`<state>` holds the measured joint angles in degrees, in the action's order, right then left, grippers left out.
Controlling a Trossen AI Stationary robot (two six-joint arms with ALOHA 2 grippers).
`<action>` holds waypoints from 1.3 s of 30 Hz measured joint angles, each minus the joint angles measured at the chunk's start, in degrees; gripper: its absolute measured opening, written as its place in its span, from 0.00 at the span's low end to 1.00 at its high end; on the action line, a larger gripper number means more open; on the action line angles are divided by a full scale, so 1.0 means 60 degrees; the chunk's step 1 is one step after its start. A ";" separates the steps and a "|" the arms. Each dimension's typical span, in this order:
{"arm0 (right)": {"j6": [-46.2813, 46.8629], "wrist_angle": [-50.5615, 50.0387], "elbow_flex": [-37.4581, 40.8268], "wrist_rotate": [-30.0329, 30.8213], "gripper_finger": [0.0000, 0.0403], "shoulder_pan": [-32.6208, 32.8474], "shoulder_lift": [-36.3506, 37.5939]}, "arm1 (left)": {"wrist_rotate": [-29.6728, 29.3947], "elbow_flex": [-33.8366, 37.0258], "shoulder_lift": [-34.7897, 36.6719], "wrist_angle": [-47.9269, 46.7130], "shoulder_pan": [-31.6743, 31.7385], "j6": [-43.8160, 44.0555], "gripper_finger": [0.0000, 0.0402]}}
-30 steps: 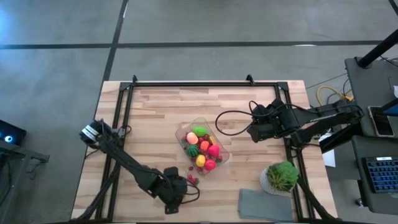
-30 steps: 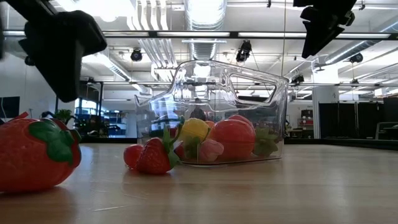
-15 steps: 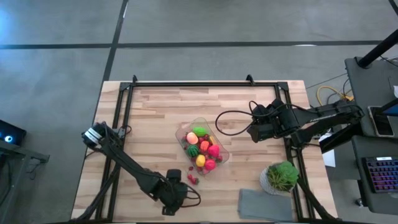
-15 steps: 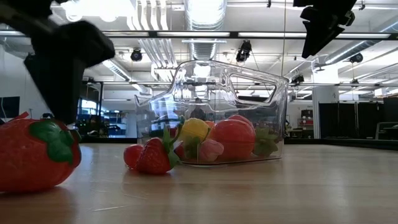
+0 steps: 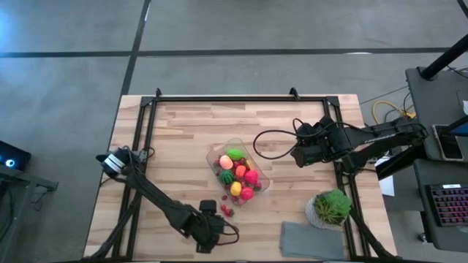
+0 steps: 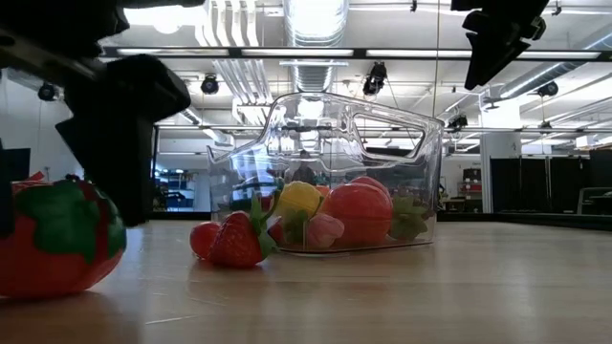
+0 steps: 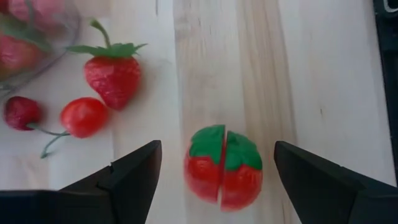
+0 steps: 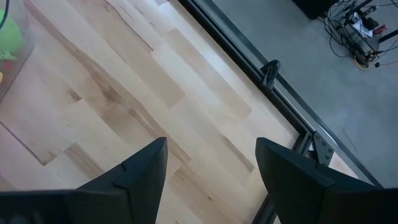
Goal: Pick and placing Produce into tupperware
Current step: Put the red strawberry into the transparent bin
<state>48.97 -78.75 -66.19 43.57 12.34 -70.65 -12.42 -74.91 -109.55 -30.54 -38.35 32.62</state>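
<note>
Left gripper (image 7: 214, 165) is open wide over a red toy tomato (image 7: 222, 167) on the bench (image 5: 183, 139), near the clear tub (image 5: 239, 175) of toy produce. Right gripper (image 5: 296, 155) waits beside the tub, partly open, holding nothing.

The table (image 5: 183, 139) is seen as pale matt wood; the tupperware (image 6: 325, 172) as clear glossy plastic; the strawberry (image 7: 112, 71) as possibly smooth plastic.

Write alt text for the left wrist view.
The open left gripper straddles a red tomato with a green top on the wooden table. Beyond lie a strawberry and two cherries.
</note>
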 joint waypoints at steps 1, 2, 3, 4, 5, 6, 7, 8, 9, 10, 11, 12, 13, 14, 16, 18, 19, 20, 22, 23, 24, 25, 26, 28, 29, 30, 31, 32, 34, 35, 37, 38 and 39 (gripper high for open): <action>0.0000 -0.0002 0.0000 -0.0001 0.59 0.0000 0.0000 | 0.0006 0.0000 -0.0073 0.0079 0.0000 0.0004 0.74; -0.0001 -0.0005 0.0000 0.0000 0.59 0.0000 0.0000 | 0.0013 0.0000 -0.0145 0.0152 0.0000 0.0000 0.74; -0.0004 -0.0005 0.0000 -0.0004 0.59 0.0000 0.0000 | 0.0014 0.0000 -0.0200 0.0191 0.0000 0.0000 0.74; -0.0004 -0.0005 0.0000 -0.0004 0.59 0.0000 0.0000 | 0.0014 0.0000 -0.0254 0.0244 0.0000 0.0000 0.74; -0.0007 -0.0009 0.0000 -0.0004 0.59 0.0000 0.0000 | 0.0017 -0.0003 -0.0287 0.0279 0.0000 -0.0001 0.74; -0.0021 -0.0019 0.0000 -0.0004 0.59 0.0000 0.0000 | 0.0022 -0.0004 -0.0321 0.0271 -0.0004 -0.0004 0.74; -0.0025 -0.0031 0.0000 -0.0004 0.59 0.0000 0.0000 | 0.0022 -0.0004 -0.0361 0.0269 -0.0004 -0.0004 0.74; -0.0029 -0.0039 0.0000 -0.0004 0.59 0.0000 0.0000 | 0.0018 -0.0004 -0.0394 0.0265 -0.0004 -0.0007 0.74; -0.0029 -0.0048 0.0000 -0.0007 0.59 0.0000 0.0000 | 0.0022 -0.0004 -0.0420 0.0241 -0.0004 -0.0048 0.74; -0.0029 -0.0052 0.0000 -0.0007 0.59 0.0000 0.0000 | 0.0028 0.0000 -0.0432 0.0223 -0.0004 -0.0076 0.74; -0.0029 -0.0055 0.0000 -0.0004 0.59 0.0000 0.0000 | 0.0025 0.0000 -0.0435 0.0218 -0.0004 -0.0076 0.74; -0.0033 -0.0056 0.0000 -0.0007 0.59 0.0000 0.0000 | 0.0025 0.0000 -0.0432 0.0224 -0.0004 -0.0078 0.74; -0.0082 -0.0056 0.0000 -0.0006 0.59 0.0000 0.0000 | 0.0023 0.0000 -0.0432 0.0234 -0.0004 -0.0080 0.73; -0.0146 -0.0053 0.0000 -0.0006 0.59 0.0000 0.0000 | 0.0026 0.0000 -0.0432 0.0230 -0.0004 -0.0084 0.72; -0.0258 -0.0053 0.0000 -0.0007 0.59 0.0000 0.0000 | 0.0025 0.0000 -0.0432 0.0169 -0.0004 -0.0086 0.70; -0.0284 -0.0049 0.0000 -0.0007 0.59 0.0000 0.0000 | 0.0025 0.0000 -0.0432 0.0161 -0.0004 -0.0087 0.66; -0.0284 -0.0053 0.0000 -0.0004 0.59 0.0000 0.0000 | 0.0027 0.0000 -0.0432 0.0151 -0.0004 -0.0087 0.63; -0.0280 -0.0053 0.0000 -0.0004 0.59 0.0000 0.0000 | 0.0027 0.0000 -0.0432 0.0149 -0.0004 -0.0087 0.61; -0.0283 -0.0049 0.0000 -0.0005 0.59 0.0000 0.0000 | 0.0025 0.0000 -0.0432 0.0156 -0.0004 -0.0087 0.56; -0.0284 -0.0049 0.0000 -0.0004 0.59 0.0000 0.0000 | 0.0029 0.0000 -0.0432 0.0155 -0.0004 -0.0087 0.54; -0.0284 -0.0049 0.0000 -0.0004 0.59 0.0000 0.0000 | 0.0029 0.0000 -0.0432 0.0144 -0.0004 -0.0087 0.52; -0.0282 -0.0049 0.0000 -0.0004 0.59 0.0000 0.0000 | 0.0029 0.0004 -0.0432 0.0141 -0.0004 -0.0087 0.50; -0.0284 -0.0050 0.0000 -0.0004 0.59 0.0000 0.0000 | 0.0032 0.0004 -0.0428 0.0145 -0.0004 -0.0084 0.49; -0.0317 -0.0049 0.0000 -0.0004 0.59 0.0000 0.0000 | 0.0068 -0.0006 -0.0415 0.0063 -0.0004 -0.0066 0.47; -0.0343 -0.0049 0.0000 -0.0004 0.59 0.0000 0.0000 | 0.0069 -0.0011 -0.0395 0.0013 -0.0004 -0.0047 0.47; -0.0359 -0.0045 0.0000 -0.0004 0.59 0.0000 0.0000 | 0.0093 -0.0011 -0.0368 -0.0066 0.0000 -0.0016 0.46; -0.0379 -0.0044 0.0000 -0.0004 0.59 0.0000 0.0000 | 0.0095 -0.0011 -0.0344 -0.0152 0.0000 -0.0007 0.46; -0.0396 -0.0042 0.0000 -0.0004 0.59 0.0000 0.0000 | 0.0099 -0.0011 -0.0293 -0.0252 0.0004 0.0000 0.46; -0.0419 -0.0042 0.0000 -0.0004 0.59 0.0000 0.0000 | 0.0112 -0.0011 -0.0146 -0.0629 0.0007 0.0007 0.46; -0.0418 -0.0039 0.0000 -0.0004 0.59 0.0000 0.0000 | 0.0165 -0.0011 -0.0023 -0.0753 0.0011 0.0013 0.46; -0.0416 -0.0035 0.0000 -0.0004 0.59 0.0000 0.0000 | 0.0170 -0.0011 0.0317 -0.1130 0.0018 0.0015 0.46; -0.0415 -0.0035 0.0000 -0.0004 0.59 0.0000 0.0000 | 0.0162 -0.0011 0.0498 -0.1355 0.0025 0.0015 0.46; -0.0419 -0.0028 0.0000 -0.0004 0.59 0.0000 0.0000 | 0.0160 -0.0011 0.0707 -0.1505 0.0053 0.0017 0.46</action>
<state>46.46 -78.92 -66.19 43.55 12.34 -70.65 -11.47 -74.98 -105.30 -39.57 -38.03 32.72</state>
